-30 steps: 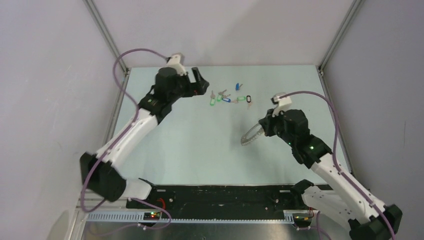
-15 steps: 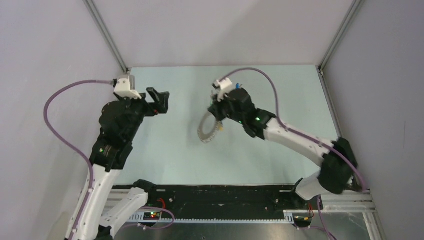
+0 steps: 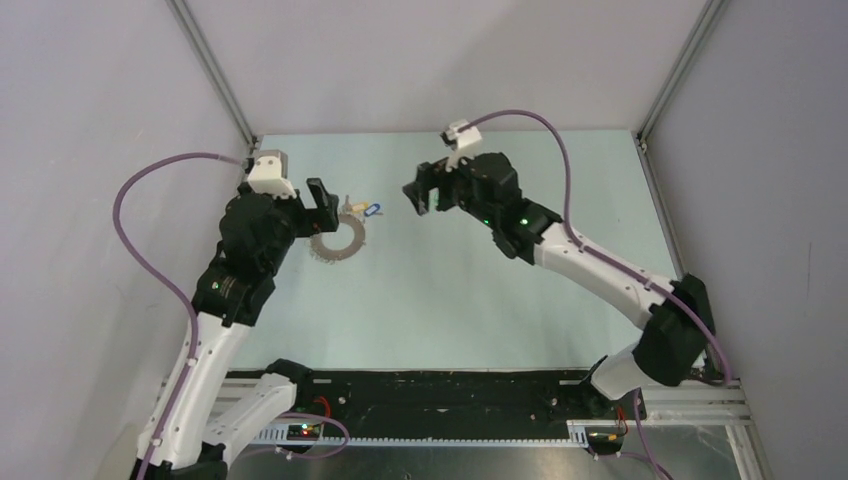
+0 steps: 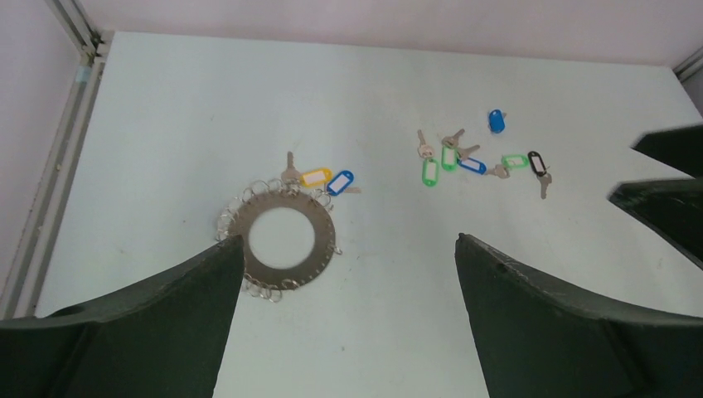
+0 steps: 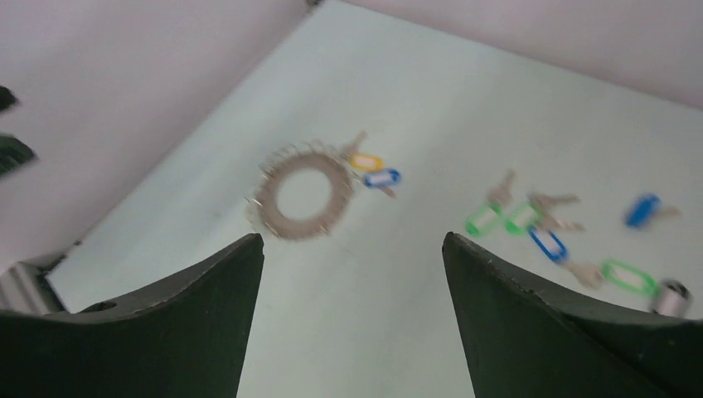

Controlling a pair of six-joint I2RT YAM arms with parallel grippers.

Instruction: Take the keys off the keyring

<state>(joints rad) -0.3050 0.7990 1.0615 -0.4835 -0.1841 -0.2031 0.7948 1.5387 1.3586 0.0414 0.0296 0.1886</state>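
Note:
The keyring (image 4: 325, 242) lies flat on the table, a grey toothed disc with small wire loops round its rim. Two keys, one with a yellow tag (image 4: 315, 177) and one with a blue tag (image 4: 340, 181), sit at its far edge. Several loose keys (image 4: 472, 164) with green, blue and black tags lie to its right. My left gripper (image 4: 348, 239) hangs open above the table, its left finger over the ring's near-left rim. My right gripper (image 5: 352, 238) is open and empty, raised over the table, with the keyring (image 5: 286, 225) beyond it. From above, the keyring (image 3: 352, 244) rests just beside the left gripper (image 3: 322, 208).
The right gripper (image 3: 420, 198) and its arm cover the loose keys in the top view. The enclosure's left wall and metal rail (image 4: 58, 157) run close to the ring. The right gripper's fingers (image 4: 663, 199) show at the right edge of the left wrist view.
The right gripper carried the keyring leftward across the table, then opened and let it go; the ring now lies flat by the left gripper. The left arm pulled back toward its base.

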